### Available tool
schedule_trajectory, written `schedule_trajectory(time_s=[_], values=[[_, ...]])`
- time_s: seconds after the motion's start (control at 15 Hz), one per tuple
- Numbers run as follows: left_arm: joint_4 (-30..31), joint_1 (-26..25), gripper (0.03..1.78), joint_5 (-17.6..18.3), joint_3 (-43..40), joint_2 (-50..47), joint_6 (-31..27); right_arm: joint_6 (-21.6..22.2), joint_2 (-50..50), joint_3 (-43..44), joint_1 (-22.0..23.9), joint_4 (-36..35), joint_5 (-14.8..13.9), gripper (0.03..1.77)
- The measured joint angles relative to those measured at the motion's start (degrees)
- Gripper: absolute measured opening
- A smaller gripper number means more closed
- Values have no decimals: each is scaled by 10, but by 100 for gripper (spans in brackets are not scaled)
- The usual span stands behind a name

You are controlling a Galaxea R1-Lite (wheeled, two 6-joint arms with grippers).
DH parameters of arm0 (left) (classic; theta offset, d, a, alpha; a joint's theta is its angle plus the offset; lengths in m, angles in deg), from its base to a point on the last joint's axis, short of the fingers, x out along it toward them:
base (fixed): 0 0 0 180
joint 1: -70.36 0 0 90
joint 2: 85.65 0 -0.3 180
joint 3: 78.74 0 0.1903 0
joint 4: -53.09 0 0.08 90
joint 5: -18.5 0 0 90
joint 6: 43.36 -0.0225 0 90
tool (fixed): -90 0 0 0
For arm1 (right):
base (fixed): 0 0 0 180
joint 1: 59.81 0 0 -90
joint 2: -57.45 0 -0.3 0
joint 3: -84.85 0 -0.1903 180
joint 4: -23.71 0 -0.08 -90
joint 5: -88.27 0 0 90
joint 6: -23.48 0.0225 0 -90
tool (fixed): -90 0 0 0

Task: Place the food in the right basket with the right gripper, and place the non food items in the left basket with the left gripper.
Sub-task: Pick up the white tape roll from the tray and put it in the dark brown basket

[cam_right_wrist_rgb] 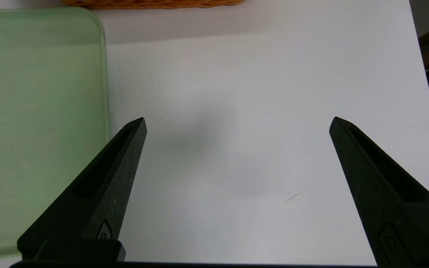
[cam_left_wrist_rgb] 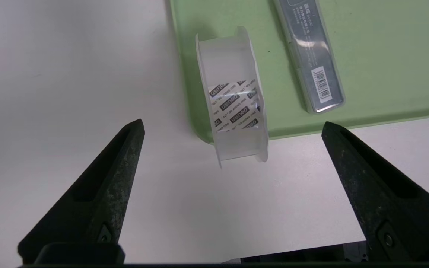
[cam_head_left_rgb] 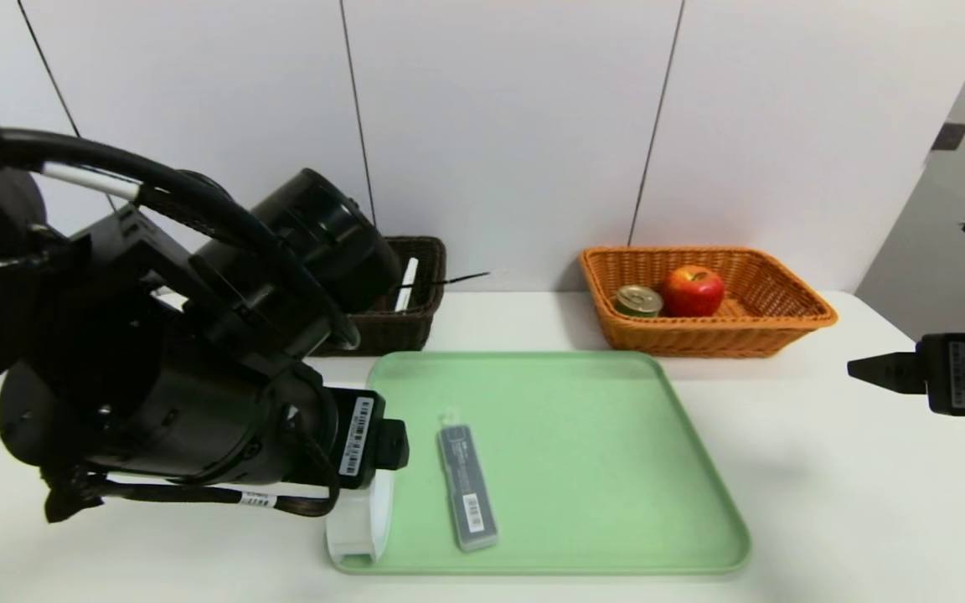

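A white tape roll (cam_left_wrist_rgb: 233, 96) stands on edge across the front left corner of the green tray (cam_left_wrist_rgb: 385, 56). My left gripper (cam_left_wrist_rgb: 233, 123) hovers open just short of the roll, with nothing between its fingers. A slim grey case (cam_head_left_rgb: 467, 487) with a barcode lies flat on the tray beside the tape roll (cam_head_left_rgb: 357, 523). A white pen (cam_head_left_rgb: 406, 285) leans inside the dark brown left basket (cam_head_left_rgb: 415, 322). The orange right basket (cam_head_left_rgb: 784, 322) holds a red apple (cam_head_left_rgb: 692, 291) and a gold-lidded tin (cam_head_left_rgb: 638, 301). My right gripper (cam_right_wrist_rgb: 237, 119) is open and empty over bare table, right of the tray.
My left arm (cam_head_left_rgb: 198, 402) fills the left foreground and hides most of the dark basket. Both baskets stand at the back against the white wall. In the head view the right gripper (cam_head_left_rgb: 868, 371) sits at the far right edge. The table's right edge (cam_right_wrist_rgb: 428, 111) is near it.
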Motion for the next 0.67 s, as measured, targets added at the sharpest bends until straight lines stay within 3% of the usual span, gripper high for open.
schedule_trajectory(time_s=[0.67], values=[[7, 0, 169, 0, -15, 58, 8, 0, 13, -11, -1, 0, 0, 169]])
